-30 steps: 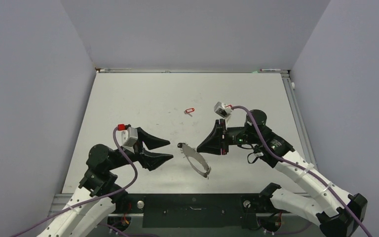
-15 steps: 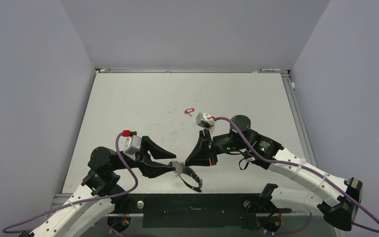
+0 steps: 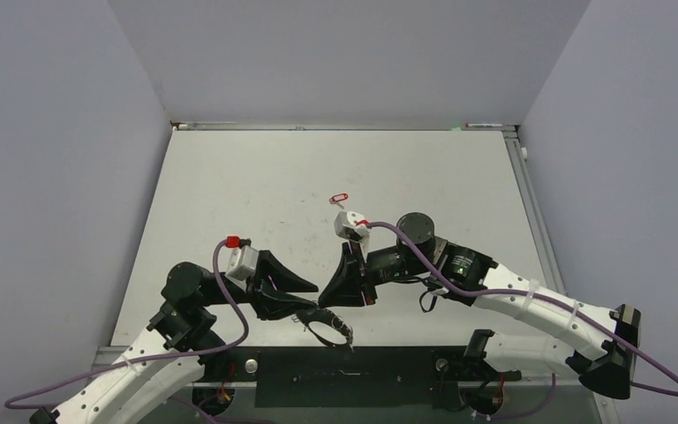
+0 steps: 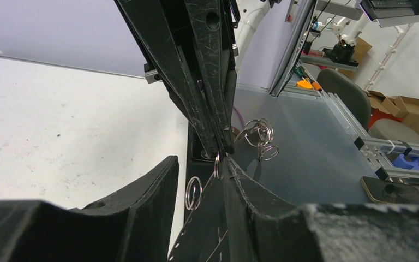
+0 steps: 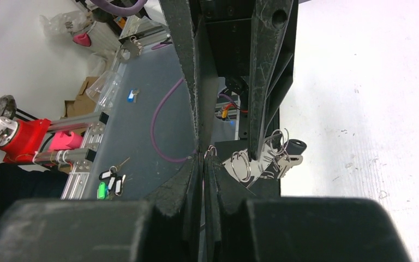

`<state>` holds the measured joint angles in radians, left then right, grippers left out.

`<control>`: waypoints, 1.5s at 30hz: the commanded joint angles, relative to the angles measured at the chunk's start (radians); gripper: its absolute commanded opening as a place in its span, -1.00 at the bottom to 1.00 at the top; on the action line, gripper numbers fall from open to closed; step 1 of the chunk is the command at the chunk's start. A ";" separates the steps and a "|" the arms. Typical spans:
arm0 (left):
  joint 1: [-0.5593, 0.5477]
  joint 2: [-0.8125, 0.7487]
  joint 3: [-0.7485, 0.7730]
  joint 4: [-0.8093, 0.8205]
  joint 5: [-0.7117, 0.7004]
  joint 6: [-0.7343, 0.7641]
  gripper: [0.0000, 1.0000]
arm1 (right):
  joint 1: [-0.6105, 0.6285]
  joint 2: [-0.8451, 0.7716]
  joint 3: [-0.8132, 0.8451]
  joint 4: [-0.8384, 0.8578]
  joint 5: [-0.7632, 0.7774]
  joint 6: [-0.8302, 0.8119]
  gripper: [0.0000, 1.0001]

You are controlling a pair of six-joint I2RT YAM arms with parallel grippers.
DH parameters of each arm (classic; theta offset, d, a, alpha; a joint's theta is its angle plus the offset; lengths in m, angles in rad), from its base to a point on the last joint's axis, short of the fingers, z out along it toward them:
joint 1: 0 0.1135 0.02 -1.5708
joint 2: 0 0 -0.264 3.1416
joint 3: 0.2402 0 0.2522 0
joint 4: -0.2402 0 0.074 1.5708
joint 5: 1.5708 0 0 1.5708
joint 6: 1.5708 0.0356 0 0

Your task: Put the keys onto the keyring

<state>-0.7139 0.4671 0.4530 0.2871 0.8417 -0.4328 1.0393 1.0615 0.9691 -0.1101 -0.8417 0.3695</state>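
Between the 2 sets of fingertips, near the front edge of the table (image 3: pixel 229 194), the keyring (image 5: pixel 241 164) hangs clear of the surface. The right gripper (image 3: pixel 328 296) is clamped on its rim, fingers pressed together with only the thin plate between them. This hold presents the ring edge-on to the opposite arm and leaves the wire loops (image 4: pixel 259 134) free just outside the jaws.

The left gripper (image 3: pixel 312 299) meets it tip to tip. Its jaws stand narrow, 1 on either side of the ring's edge. The left wrist view shows a gap between 1 finger and the plate, so this arm does not grip the ring. Judgement: a handover or a 2-point brace is in hand, so that 1 arm can steady the ring while the other fetches a key.

The key with the red tag (image 3: pixel 340 198) lies on the table well behind the right gripper's wrist, untouched. 1 small grey key (image 5: pixel 286 159) appears to hang among the loops just beside the right fingertips. Whether it is threaded on cannot be told.
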 commanded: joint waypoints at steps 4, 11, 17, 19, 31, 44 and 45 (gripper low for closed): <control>-0.025 0.006 0.007 -0.010 0.004 0.023 -0.41 | 0.020 0.009 0.068 0.053 0.038 -0.037 -0.90; -0.035 0.009 0.013 -0.025 0.006 0.041 -0.98 | 0.028 0.012 0.075 0.054 0.038 -0.046 -0.89; -0.033 -0.049 0.022 -0.085 -0.051 0.101 -1.00 | 0.034 0.014 0.075 0.048 0.054 -0.045 -0.88; -0.033 -0.073 0.020 -0.093 -0.066 0.114 -1.00 | 0.034 0.012 0.088 0.024 0.085 -0.050 -0.49; -0.019 -0.179 0.007 -0.069 -0.195 0.085 -1.00 | 0.033 -0.097 0.097 -0.019 0.321 -0.075 0.28; -0.020 -0.224 -0.036 0.064 -0.338 -0.076 -1.00 | 0.049 -0.115 -0.006 0.101 0.252 -0.078 0.31; -0.021 -0.226 -0.035 0.054 -0.347 -0.074 -1.00 | 0.053 -0.113 -0.004 0.101 0.247 -0.079 0.36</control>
<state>-0.7380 0.2607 0.4080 0.2798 0.5644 -0.4793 1.0752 0.9466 0.9623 -0.0921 -0.5587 0.3054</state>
